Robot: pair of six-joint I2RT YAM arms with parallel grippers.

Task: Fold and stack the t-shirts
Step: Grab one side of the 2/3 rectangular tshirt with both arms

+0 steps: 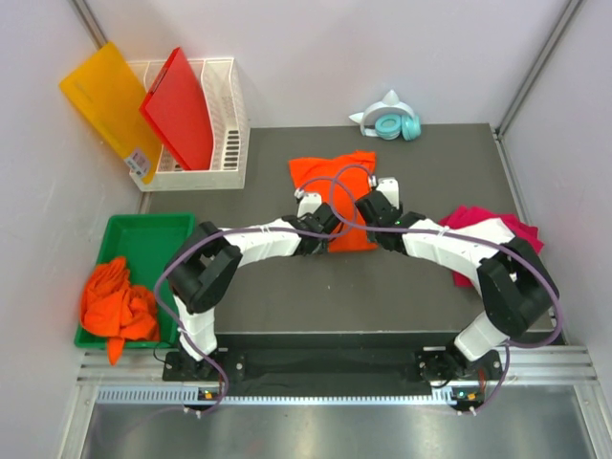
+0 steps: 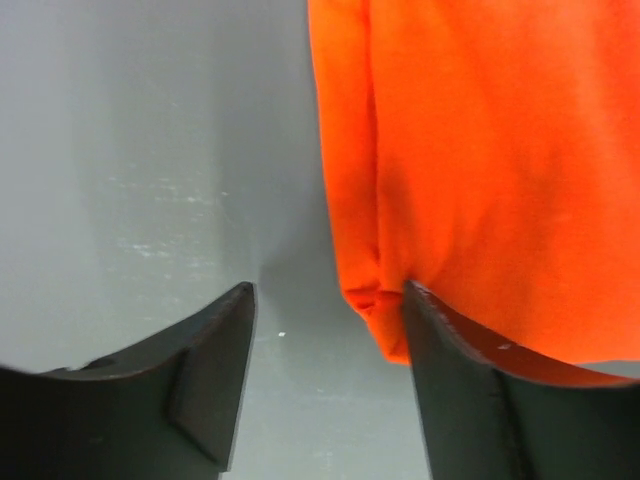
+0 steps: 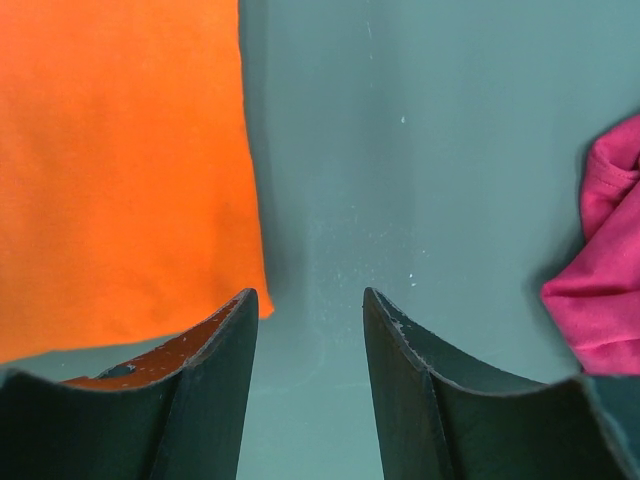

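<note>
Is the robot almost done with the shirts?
No. Nothing is stacked. One bright orange cloth t-shirt lies partly folded mid-table, the open left gripper and right gripper at its edges. The crumpled magenta-pink shirt and the orange shirt heap in the green plastic tray wait.

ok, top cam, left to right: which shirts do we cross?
Heap of crumpled orange t-shirts in the green tray → orange t-shirt laid out in the middle → magenta-pink t-shirt on the right.
</note>
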